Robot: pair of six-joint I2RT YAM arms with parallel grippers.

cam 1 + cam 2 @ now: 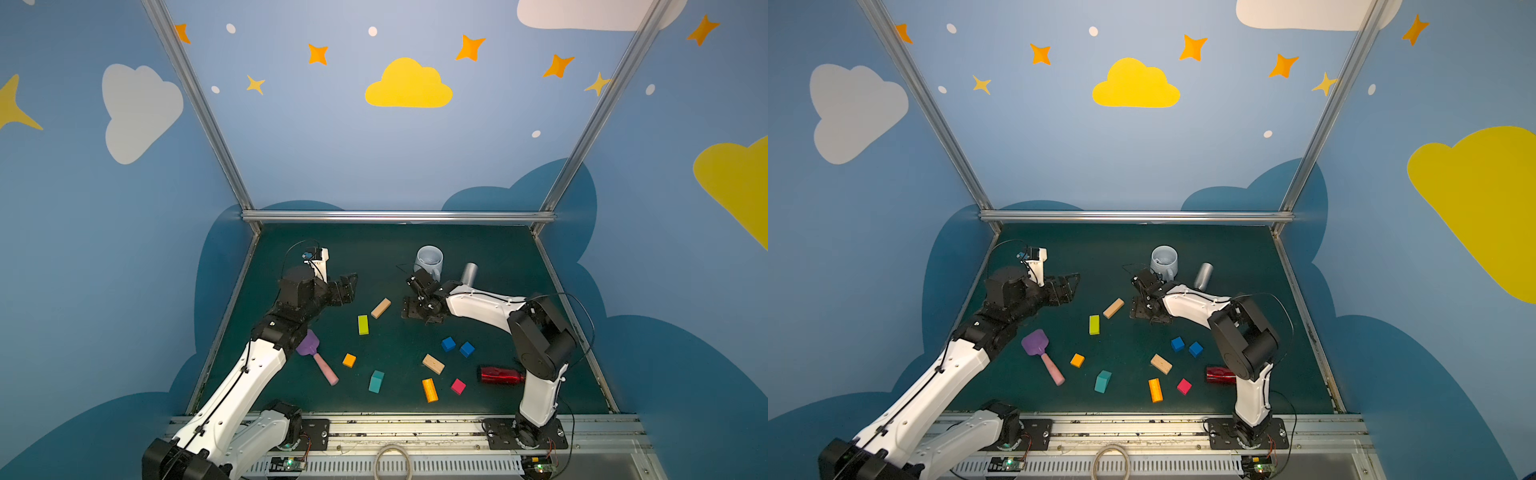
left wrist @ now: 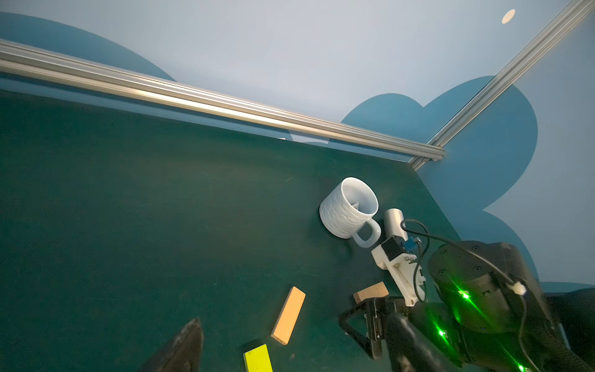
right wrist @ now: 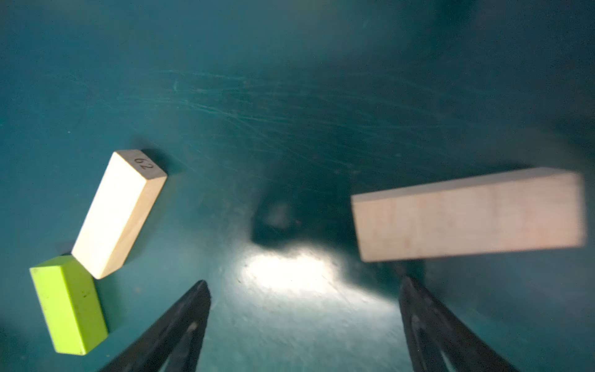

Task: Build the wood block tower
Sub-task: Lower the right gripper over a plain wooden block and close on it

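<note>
Green mat (image 1: 490, 249): right gripper (image 3: 304, 283) is hanging wide open, tan bar (image 3: 467, 215) off-centre; we are advising centring before closing. Left gripper (image 1: 351, 286), at its nine o'clock, open too.

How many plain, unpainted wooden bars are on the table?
3. One tan bar lies beside the yellow-green bar, one near the blue cubes, one by the right gripper, hidden in both top views. Arms might hide more.

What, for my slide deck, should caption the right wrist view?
Open right gripper, nothing held: blurred tan bar just ahead, yellow-green bar aside.
</note>
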